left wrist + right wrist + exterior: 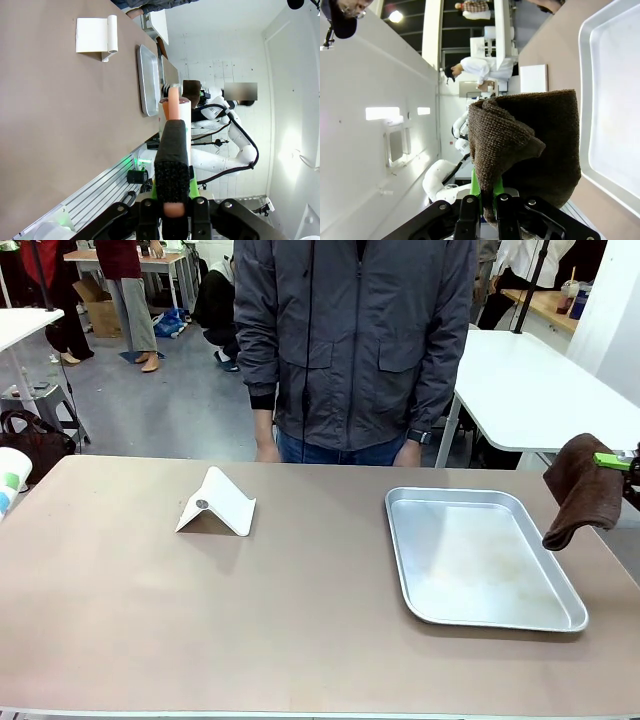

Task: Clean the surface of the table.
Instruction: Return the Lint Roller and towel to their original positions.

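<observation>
At the far left edge of the front view we see a white cup (12,476) with coloured print, partly cut off. The table (120,610), tan-brown and matte, spreads across the whole lower part of that view. Left of centre on it stands a white folded stand (216,504), tent-shaped. Behind the table's far edge a person (352,340) in a grey jacket stands facing us, arms down. Right of centre a silver metal tray (560,612) lies flat on the table. At the right edge, the right gripper (622,462) hangs above the table's edge, its jaws clamped on a brown cloth (580,488) that droops beside the tray. In the left wrist view, the left gripper (172,150) has its fingers closed on the cup's pinkish handle (173,102), with a black sponge-like block (172,160) over it.
</observation>
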{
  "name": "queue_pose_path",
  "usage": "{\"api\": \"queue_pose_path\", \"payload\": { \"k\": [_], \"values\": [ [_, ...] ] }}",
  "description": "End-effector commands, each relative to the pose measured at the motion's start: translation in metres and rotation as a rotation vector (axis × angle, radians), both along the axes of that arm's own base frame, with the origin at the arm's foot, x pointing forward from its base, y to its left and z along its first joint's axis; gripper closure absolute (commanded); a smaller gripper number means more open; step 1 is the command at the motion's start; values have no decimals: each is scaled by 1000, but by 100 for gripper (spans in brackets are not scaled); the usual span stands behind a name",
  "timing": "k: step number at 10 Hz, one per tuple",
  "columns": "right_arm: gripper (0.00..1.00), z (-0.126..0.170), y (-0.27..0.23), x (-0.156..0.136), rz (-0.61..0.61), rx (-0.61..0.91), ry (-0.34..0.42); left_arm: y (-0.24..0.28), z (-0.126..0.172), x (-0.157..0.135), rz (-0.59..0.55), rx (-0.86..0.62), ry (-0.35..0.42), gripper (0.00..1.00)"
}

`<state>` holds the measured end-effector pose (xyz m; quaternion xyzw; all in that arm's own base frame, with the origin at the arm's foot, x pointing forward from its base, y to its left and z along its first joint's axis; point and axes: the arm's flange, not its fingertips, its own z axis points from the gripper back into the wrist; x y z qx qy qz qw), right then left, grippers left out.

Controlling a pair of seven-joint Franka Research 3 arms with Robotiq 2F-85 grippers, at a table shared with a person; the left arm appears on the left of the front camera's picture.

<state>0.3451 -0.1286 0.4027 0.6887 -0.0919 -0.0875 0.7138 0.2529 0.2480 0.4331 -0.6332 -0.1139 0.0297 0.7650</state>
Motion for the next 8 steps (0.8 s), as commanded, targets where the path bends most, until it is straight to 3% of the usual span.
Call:
{"api": "queue_pose_path", "payload": {
  "k": [1, 2, 4, 5, 8],
  "values": [
    [90, 0, 0, 0, 0, 0, 0, -1, 2, -1, -2, -2, -6, 78],
    [90, 2, 12, 1, 37, -9, -8, 0, 0, 0, 0, 0, 0, 78],
    [90, 10, 74, 26, 153, -109, 17, -42, 29, 1, -50, 59, 19, 78],
    [90, 12, 111, 43, 253, -156, 20, -69, 41, 13, -83, 140, 46, 78],
    [90, 4, 210, 87, 367, -169, 45, -154, 71, 55, -84, 296, 79, 78]
  ]
}}
